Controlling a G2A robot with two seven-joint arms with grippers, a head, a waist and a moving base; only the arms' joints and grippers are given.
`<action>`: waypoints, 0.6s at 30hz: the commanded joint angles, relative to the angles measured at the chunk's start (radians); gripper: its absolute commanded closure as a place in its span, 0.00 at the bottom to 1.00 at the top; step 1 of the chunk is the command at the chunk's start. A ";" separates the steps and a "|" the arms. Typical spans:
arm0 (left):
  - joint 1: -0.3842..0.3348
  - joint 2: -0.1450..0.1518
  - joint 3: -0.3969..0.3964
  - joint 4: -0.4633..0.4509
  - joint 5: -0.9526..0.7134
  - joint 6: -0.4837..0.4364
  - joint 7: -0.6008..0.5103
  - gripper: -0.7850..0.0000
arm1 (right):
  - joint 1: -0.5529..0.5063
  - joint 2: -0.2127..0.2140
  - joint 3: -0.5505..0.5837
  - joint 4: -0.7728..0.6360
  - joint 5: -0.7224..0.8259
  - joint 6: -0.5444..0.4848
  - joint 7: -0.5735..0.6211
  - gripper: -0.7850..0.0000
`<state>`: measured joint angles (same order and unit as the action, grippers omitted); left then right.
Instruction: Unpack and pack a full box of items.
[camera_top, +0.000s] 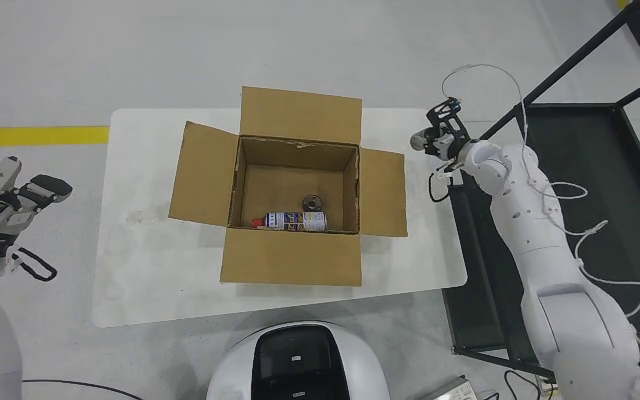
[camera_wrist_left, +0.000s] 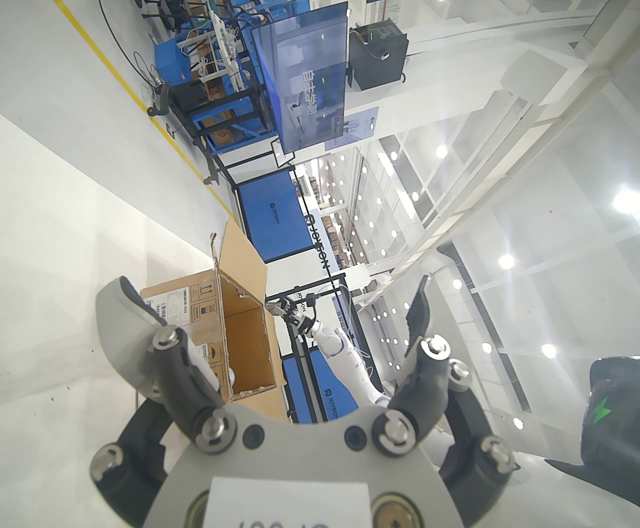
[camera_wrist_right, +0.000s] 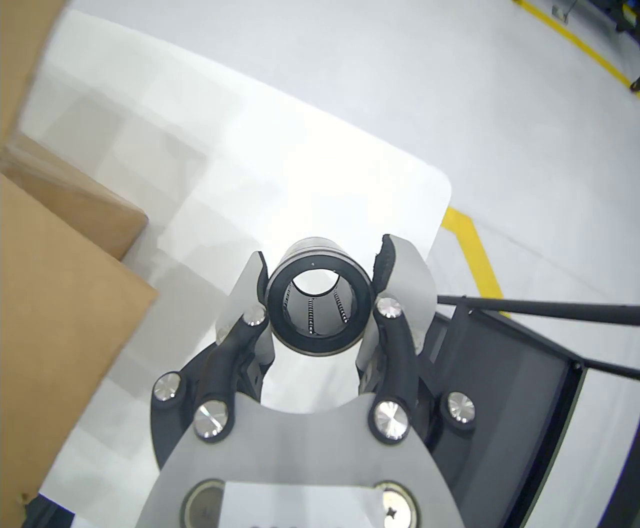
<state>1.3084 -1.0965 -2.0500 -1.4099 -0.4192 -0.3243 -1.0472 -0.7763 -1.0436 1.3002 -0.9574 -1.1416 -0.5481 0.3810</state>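
Note:
An open cardboard box (camera_top: 298, 185) sits mid-table with its four flaps spread out. Inside lie a spray can (camera_top: 290, 220) on its side and a small dark round part (camera_top: 312, 204). My right gripper (camera_wrist_right: 320, 265) is shut on a metal cylindrical bearing (camera_wrist_right: 319, 310), a hollow sleeve with ball rows inside. It hovers over the table's right edge (camera_top: 437, 135), beside the box's right flap. My left gripper (camera_wrist_left: 270, 305) is open and holds nothing. It hangs off the table's left side (camera_top: 35, 190), pointing toward the box (camera_wrist_left: 235, 325).
The white table (camera_top: 140, 260) has bare surface left and right of the box. A dark metal cart (camera_top: 590, 150) with black bars stands just right of the table. A yellow floor line (camera_top: 50, 134) runs on the left.

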 joint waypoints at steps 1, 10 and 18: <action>0.000 0.000 0.000 0.000 0.000 0.000 0.000 0.00 | -0.048 0.008 0.023 -0.145 0.011 0.008 0.034 1.00; 0.000 0.000 0.000 0.000 0.000 0.000 0.000 0.00 | -0.123 -0.007 -0.070 -0.498 0.124 -0.006 0.161 1.00; 0.000 0.000 0.000 0.000 0.000 0.000 0.000 0.00 | -0.054 -0.055 -0.276 -0.467 0.227 -0.027 0.225 1.00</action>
<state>1.3084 -1.0965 -2.0500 -1.4099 -0.4192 -0.3242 -1.0472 -0.8409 -1.0945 1.0401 -1.4399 -0.9452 -0.5667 0.5894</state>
